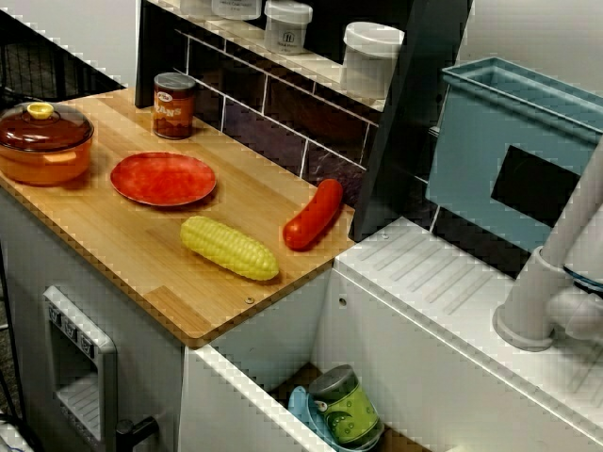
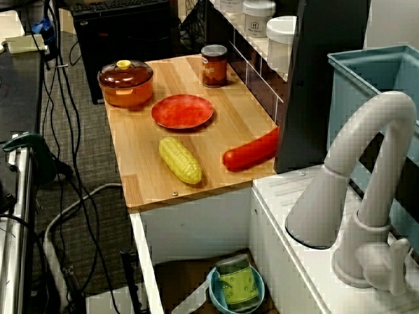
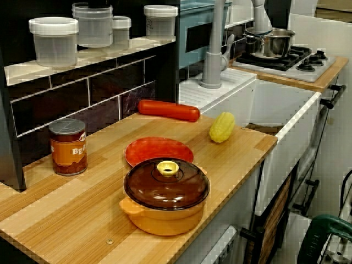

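Corn [image 1: 229, 248] lies near the counter's [image 1: 122, 247] front edge.

The brown can [image 1: 174, 105], in the upper left of the view from the front, has white letters across its label. "ANS" can be made out, and the start of the word is turned away. A small red oval above them is too blurred to read. In the view from the pot's end the same can [image 3: 68, 147] stands at the left and shows "BE" in white, the rest curving out of sight. The shelf jar [image 2: 258, 17], at the top of the view over the tap, bears a small dark mark too small to read. The print on the green can [image 1: 347, 407], at the bottom of the view from the front, cannot be read.
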